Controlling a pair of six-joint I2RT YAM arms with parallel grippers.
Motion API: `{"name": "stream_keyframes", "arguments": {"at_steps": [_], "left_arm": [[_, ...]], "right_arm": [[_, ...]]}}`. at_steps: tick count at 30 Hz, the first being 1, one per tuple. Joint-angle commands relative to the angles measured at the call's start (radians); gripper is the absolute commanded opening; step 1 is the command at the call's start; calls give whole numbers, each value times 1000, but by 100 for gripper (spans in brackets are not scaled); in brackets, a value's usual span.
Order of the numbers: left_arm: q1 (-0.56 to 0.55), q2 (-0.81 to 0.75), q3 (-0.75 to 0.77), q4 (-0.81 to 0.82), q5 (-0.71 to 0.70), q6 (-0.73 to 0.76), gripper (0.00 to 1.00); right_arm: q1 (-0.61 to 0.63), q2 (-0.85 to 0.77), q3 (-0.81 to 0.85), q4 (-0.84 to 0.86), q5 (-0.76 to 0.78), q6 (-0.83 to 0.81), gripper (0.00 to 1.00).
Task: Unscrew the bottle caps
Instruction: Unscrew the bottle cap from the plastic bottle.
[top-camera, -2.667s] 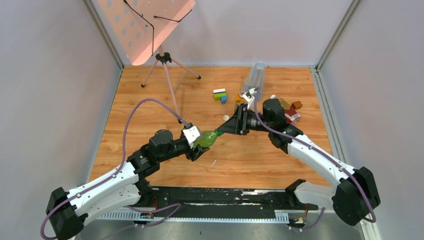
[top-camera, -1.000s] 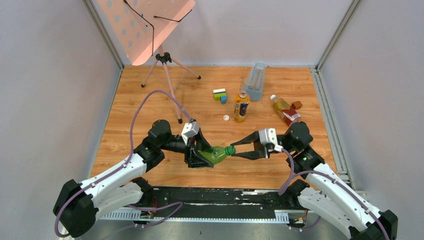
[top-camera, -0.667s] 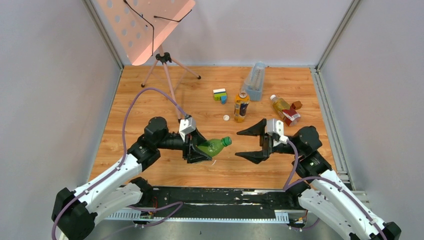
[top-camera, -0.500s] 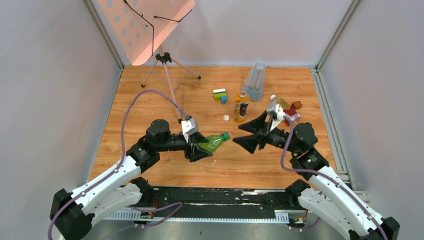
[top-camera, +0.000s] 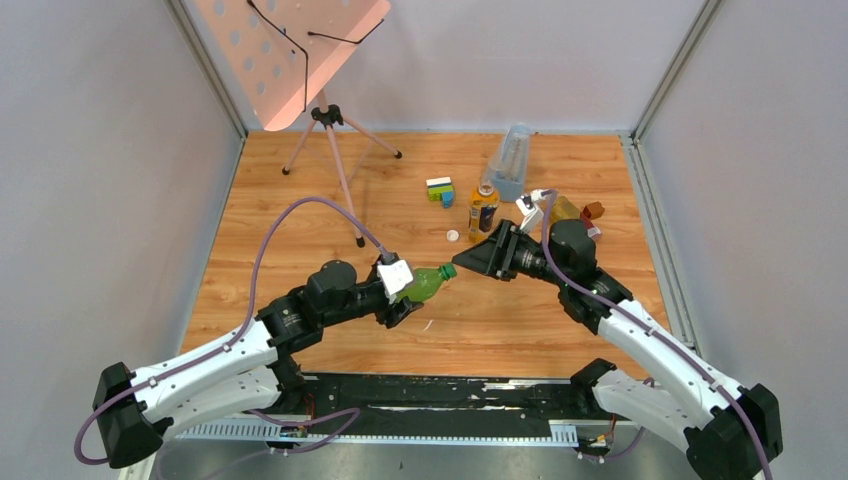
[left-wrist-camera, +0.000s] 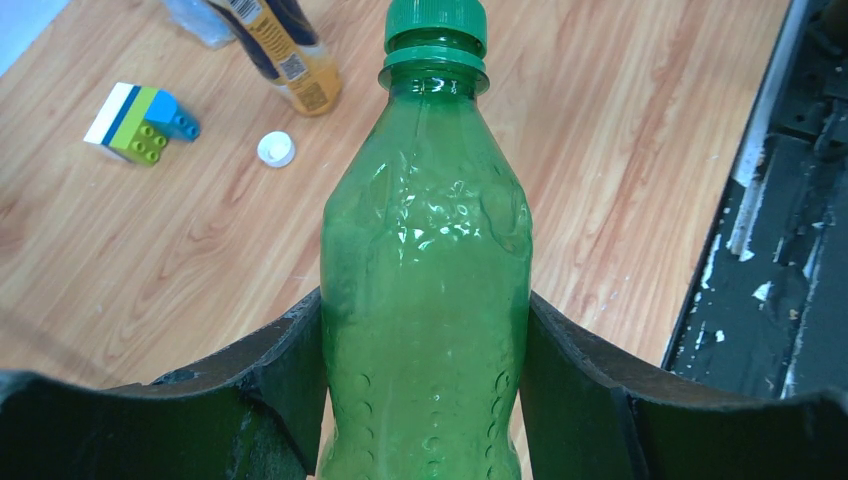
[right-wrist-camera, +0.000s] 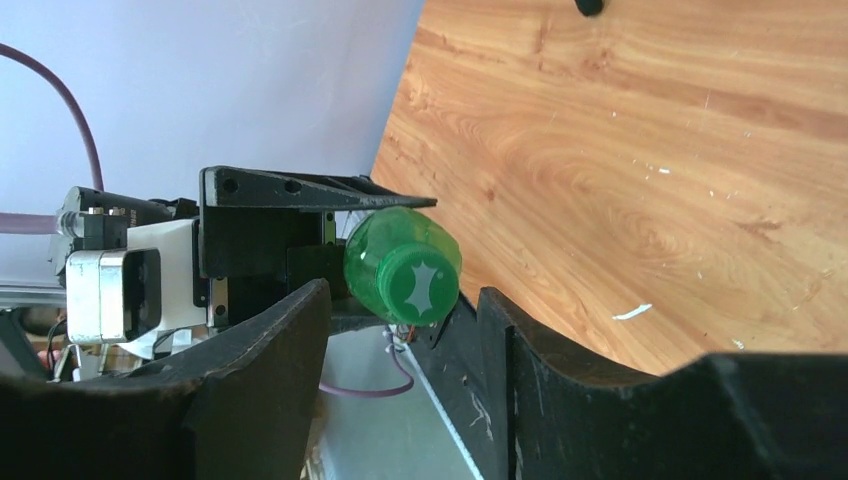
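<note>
**Position of the workpiece.** The green bottle (left-wrist-camera: 425, 300) is held clear of the table (top-camera: 300, 260), lying roughly level. Its green cap (right-wrist-camera: 405, 270) points toward the right arm. A loose white cap (top-camera: 453, 236) lies on the table farther back, near the upright amber bottle with the yellow label (top-camera: 483, 210).

**End effector state.** The left end effector (left-wrist-camera: 425, 330) is closed on the bottle's body, one finger against each side at mid-height. The right end effector (right-wrist-camera: 403, 295) is open. In its wrist view the cap sits in the gap between the two fingers, with space visible on both sides. We judge that it does not yet grip the cap.

**Handling properties.** We treat the bottle as light and thin-walled. The body is smooth, glossy plastic that probably dents under a hard squeeze and may turn inside the fingers when torque is applied. Whether it holds liquid we cannot tell. The cap is small, stiff and ribbed around its side, so it should tolerate firm pressure.

**Where to take hold.** We close the right fingers on the ribbed side wall of the cap, centred on its axis and not on the collar ring below it. We keep the left grip low on the body, firm enough to resist twisting. An off-centre grip on the cap risks slipping off.
</note>
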Motion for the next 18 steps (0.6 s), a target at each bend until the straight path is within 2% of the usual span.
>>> {"name": "stream_keyframes", "arguments": {"at_steps": [1,9,12,18], "left_arm": [[-9,7,49,19,-52,46,0],[-13,7,51,24,-51,51,0],[-13,3,48,28,-50,49,0],[-12,-5,37,36,-51,43,0]], "right_arm": [[-1,34,58,22,-65,70,56],[0,126,69,45,-120,95,54],[0,153,73,52,-146,97,47],[-1,159,60,102,-185,72,18]]}}
